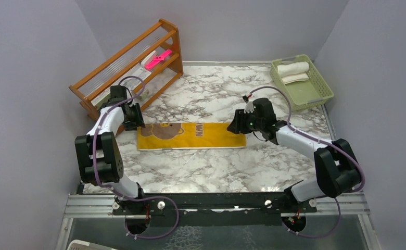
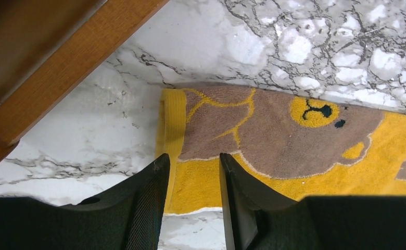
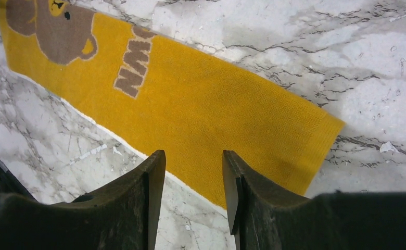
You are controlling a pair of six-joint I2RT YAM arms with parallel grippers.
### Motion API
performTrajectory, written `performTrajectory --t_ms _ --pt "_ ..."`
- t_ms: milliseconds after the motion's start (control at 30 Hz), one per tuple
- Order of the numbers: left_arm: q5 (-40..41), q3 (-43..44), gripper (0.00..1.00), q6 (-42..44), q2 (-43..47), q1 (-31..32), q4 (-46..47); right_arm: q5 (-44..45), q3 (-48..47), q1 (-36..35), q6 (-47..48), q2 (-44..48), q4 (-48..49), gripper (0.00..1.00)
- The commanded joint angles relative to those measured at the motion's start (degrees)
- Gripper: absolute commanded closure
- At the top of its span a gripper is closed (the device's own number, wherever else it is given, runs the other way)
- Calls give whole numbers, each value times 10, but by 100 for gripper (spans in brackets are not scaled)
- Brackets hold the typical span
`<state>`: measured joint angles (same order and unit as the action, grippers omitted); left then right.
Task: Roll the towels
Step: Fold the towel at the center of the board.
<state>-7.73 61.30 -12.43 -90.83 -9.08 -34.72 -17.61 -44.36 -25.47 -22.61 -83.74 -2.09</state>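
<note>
Nearest me, both arms reach out from the desk's (image 1: 216,166) front edge. The yellow towel (image 1: 201,136) lies flat across the middle of the desk as a long strip, with a brown bear printed at its left end. From above, the left gripper (image 1: 133,117) sits at that bear end and the right gripper (image 1: 237,124) at the plain end, but their jaws are hidden. Only the wrist cameras show them: the left gripper's (image 2: 193,161) jaws stand apart, empty, over the towel's (image 2: 294,172) corner, and the right gripper's (image 3: 193,156) likewise over the towel's (image 3: 216,109) near edge. Farther back, seen only from above, a white towel (image 1: 293,68) lies rolled in a green basket (image 1: 323,78) on the right. A wooden rack (image 1: 123,57) stands far left.
</note>
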Motion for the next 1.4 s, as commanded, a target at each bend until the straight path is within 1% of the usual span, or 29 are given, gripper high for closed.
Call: performTrajectory --t_ms 0,100,167,233,300,433,567,667,767,867,1033,1133,1267,1367 --pt "-48 -30 57 0 49 -16 27 -36 27 0 2 26 65 55" --pt "-87 -39 57 -2 115 -5 66 -80 44 0 -18 10 121 55" --pt "-113 -45 56 -8 156 5 96 -112 45 -2 -35 -16 148 55" --pt "-122 -52 55 -20 189 14 120 -127 43 -4 -49 -43 166 55" --pt "-128 -56 54 -33 213 21 133 -117 38 -4 -53 -71 161 56" --pt "-127 -73 54 -70 251 32 152 -65 25 5 -70 -127 122 55" --pt "-110 -116 54 -118 278 61 188 -82 52 47 -113 -162 140 56" --pt "-67 -156 54 -149 287 106 223 -68 76 88 -125 -157 133 56" --pt "-16 -193 53 -172 276 147 250 -91 114 152 -145 -146 145 56" --pt "17 -214 53 -185 247 151 280 -127 134 204 -155 -146 150 57" --pt "50 -211 52 -183 162 150 303 -108 120 225 -143 -126 109 57" --pt "27 -216 52 -175 121 144 329 -85 105 227 -132 -100 83 57" --pt "-61 -235 53 -183 53 105 373 -77 93 227 -131 -78 66 57" --pt "-83 -254 54 -183 25 89 407 -79 92 228 -132 -68 62 57"
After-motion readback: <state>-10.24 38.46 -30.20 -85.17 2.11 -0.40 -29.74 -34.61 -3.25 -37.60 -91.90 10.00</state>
